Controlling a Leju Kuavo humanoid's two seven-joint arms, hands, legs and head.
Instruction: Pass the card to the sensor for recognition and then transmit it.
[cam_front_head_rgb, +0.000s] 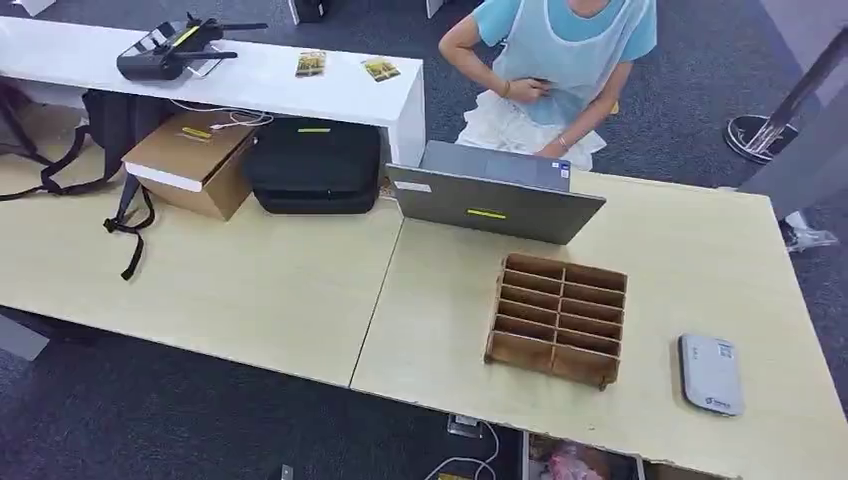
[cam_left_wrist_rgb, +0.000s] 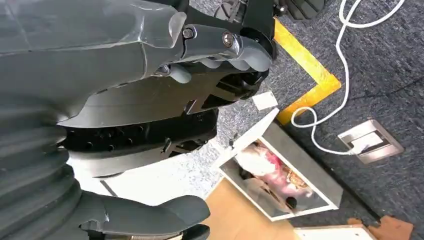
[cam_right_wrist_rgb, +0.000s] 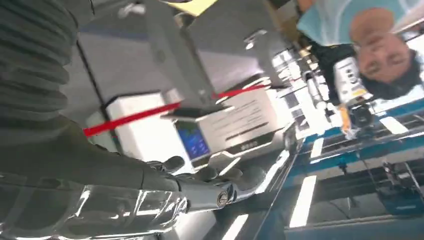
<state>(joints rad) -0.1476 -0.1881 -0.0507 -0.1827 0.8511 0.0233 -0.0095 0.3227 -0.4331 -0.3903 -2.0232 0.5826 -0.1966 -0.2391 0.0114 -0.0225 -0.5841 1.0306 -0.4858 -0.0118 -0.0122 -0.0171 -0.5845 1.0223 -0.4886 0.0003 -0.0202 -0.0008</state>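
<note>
One long pale tabletop (cam_front_head_rgb: 250, 290) runs across the head view, with a person (cam_front_head_rgb: 560, 60) seated on its far side behind an open grey laptop (cam_front_head_rgb: 495, 195). To the laptop's left are a black bag (cam_front_head_rgb: 315, 165) and a cardboard box (cam_front_head_rgb: 190, 160). In front of the laptop stands a wooden slotted rack (cam_front_head_rgb: 558, 318), and well apart from it, near the tabletop's right end, lies a flat pale device (cam_front_head_rgb: 710, 373), which is probably the sensor. Two small yellowish cards (cam_front_head_rgb: 311, 63) lie on a white counter (cam_front_head_rgb: 260, 75) at the back. I cannot tell whether either is the card the task means, and I cannot pick out a card anywhere else.

The left hand (cam_left_wrist_rgb: 165, 95) hangs over carpeted floor (cam_left_wrist_rgb: 380, 75) with a white cable (cam_left_wrist_rgb: 325, 115). Nothing is seen in it, though I cannot tell how its fingers are set. The right hand (cam_right_wrist_rgb: 200, 182) is moving, raised in the air, with a white machine (cam_right_wrist_rgb: 235, 120) with a small blue screen (cam_right_wrist_rgb: 192, 140) in the background. I cannot tell whether it grips anything.

The risk I see is a card presented off the reading face, or let slip before a handover, because the grip cannot be confirmed.

The head view gives the tabletop layout. The right wrist view adds the machine and screen, and the left wrist view adds the floor below.
</note>
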